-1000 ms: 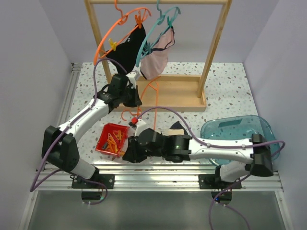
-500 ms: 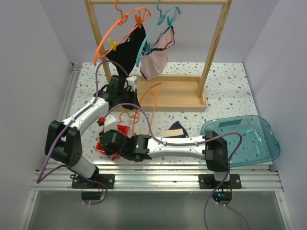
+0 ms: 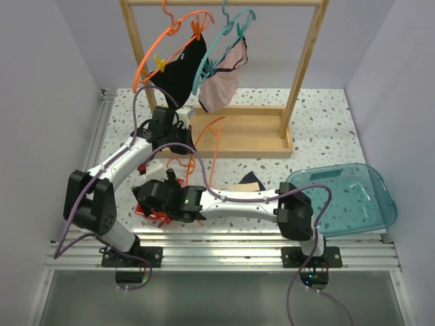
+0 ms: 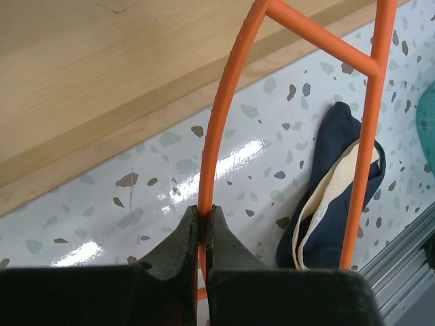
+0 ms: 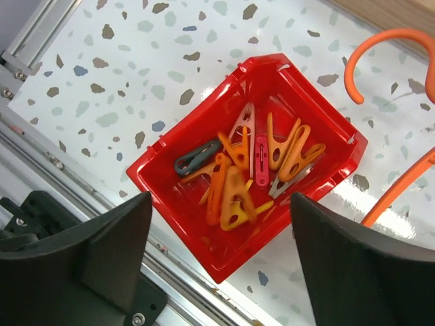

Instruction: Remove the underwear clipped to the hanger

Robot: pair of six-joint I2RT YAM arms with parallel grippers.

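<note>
Black underwear (image 3: 180, 68) hangs clipped to an orange hanger (image 3: 170, 41) on the wooden rack, with pink underwear (image 3: 221, 88) on the teal hanger (image 3: 228, 30) beside it. Navy underwear with beige lining (image 3: 250, 182) (image 4: 333, 197) lies loose on the table. My left gripper (image 3: 178, 136) (image 4: 204, 217) is shut on the thin rod of a second, bare orange hanger (image 3: 211, 136) (image 4: 224, 115), low over the table in front of the rack's base. My right gripper (image 3: 160, 197) (image 5: 221, 210) stands open and empty, directly above a red bin (image 3: 143, 206) (image 5: 178, 214).
The red bin holds several clothespins (image 5: 238, 183), orange, yellow, pink and grey. A teal tub (image 3: 353, 204) sits at the right. The rack's wooden base (image 3: 251, 132) (image 4: 102, 68) lies just beyond the left gripper. An aluminium rail (image 5: 41, 136) runs along the near edge.
My right arm has swung left from the table's middle to above the red bin and its jaws have opened. My left gripper, still holding the bare hanger, has shifted slightly toward the near edge and left.
</note>
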